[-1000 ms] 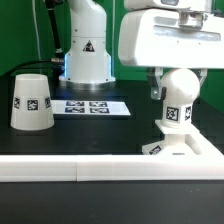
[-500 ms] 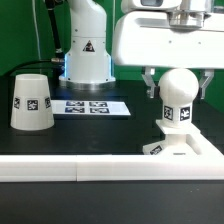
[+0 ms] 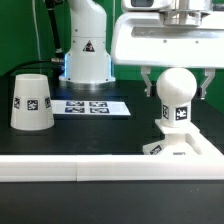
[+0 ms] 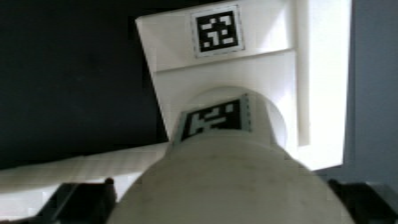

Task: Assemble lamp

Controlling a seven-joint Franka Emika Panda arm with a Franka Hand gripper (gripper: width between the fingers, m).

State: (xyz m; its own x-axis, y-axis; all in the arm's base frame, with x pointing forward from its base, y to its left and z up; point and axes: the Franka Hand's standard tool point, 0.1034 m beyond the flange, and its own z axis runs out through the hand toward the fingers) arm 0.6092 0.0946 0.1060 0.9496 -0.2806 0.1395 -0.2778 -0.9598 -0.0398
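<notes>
The bulb [image 3: 177, 106] stands upright on the stepped base [image 3: 192, 147] at the exterior view's right. Its round ball is on top and a square tag on its neck faces the camera. The base lies flat on the black table [image 3: 100, 135], with a tag showing on its near corner.

In the wrist view the bulb [image 4: 222, 170] fills the foreground. The base [image 4: 217, 62] lies beyond it, with one tag on the bulb and another on the base.

The gripper [image 3: 178, 92] hangs directly over the bulb with its jaws spread wide. One finger is on each side of the ball, level with its middle. The pads touch the plastic on both sides.

The shade [image 3: 31, 101] sits well apart at the exterior view's left. It rests on its wide mouth with the narrow end up and a tag facing forward.

Between shade and bulb, further back, the marker board [image 3: 92, 106] lies flat in front of the arm's white pedestal [image 3: 86, 52]. A long white bar [image 3: 90, 169] runs across the table's near edge.
</notes>
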